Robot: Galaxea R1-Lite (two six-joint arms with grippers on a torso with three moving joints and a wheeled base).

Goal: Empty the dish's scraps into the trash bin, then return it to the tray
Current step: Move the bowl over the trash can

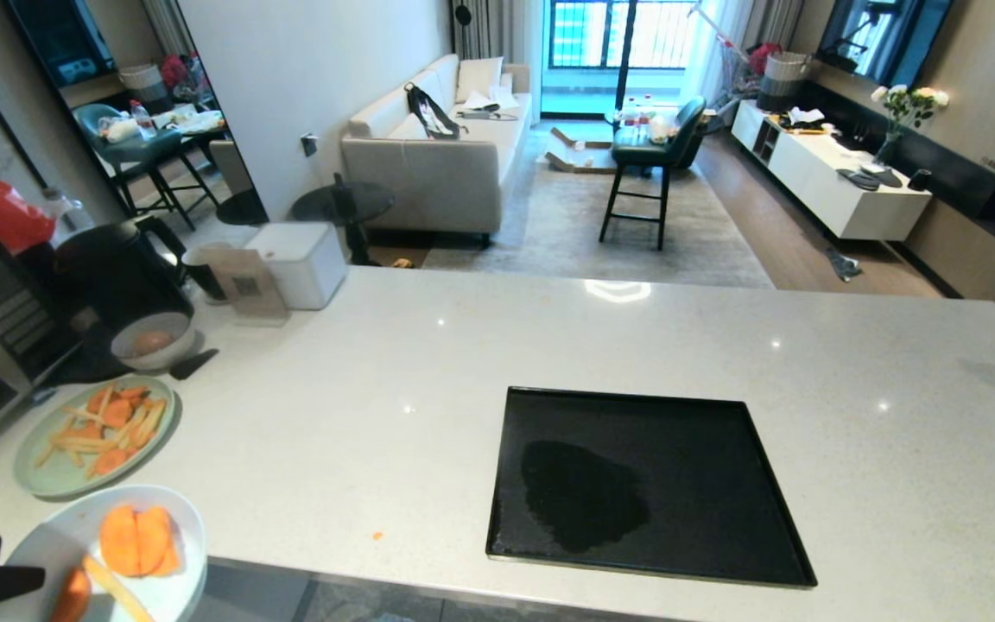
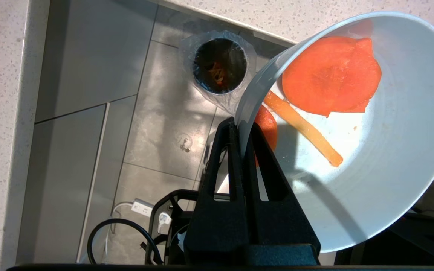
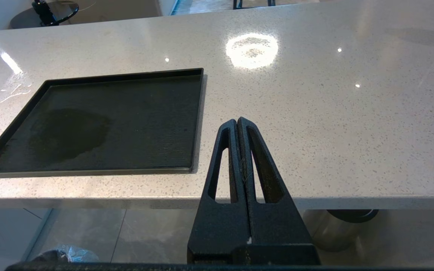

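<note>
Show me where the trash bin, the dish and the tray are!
trash bin (image 2: pixel 220 66): left wrist view, its dark bagged opening.
dish (image 2: pixel 390 150): left wrist view, its pale inner wall.
tray (image 1: pixel 705 466): head view, its bare black floor.

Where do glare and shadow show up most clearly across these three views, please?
Right wrist view: a bright blotch of glare on the counter beyond the tray. Head view: a smaller glare patch on the counter's far side, small glints elsewhere. Left wrist view: the left gripper, shut on the dish, casts a shadow inside it.
</note>
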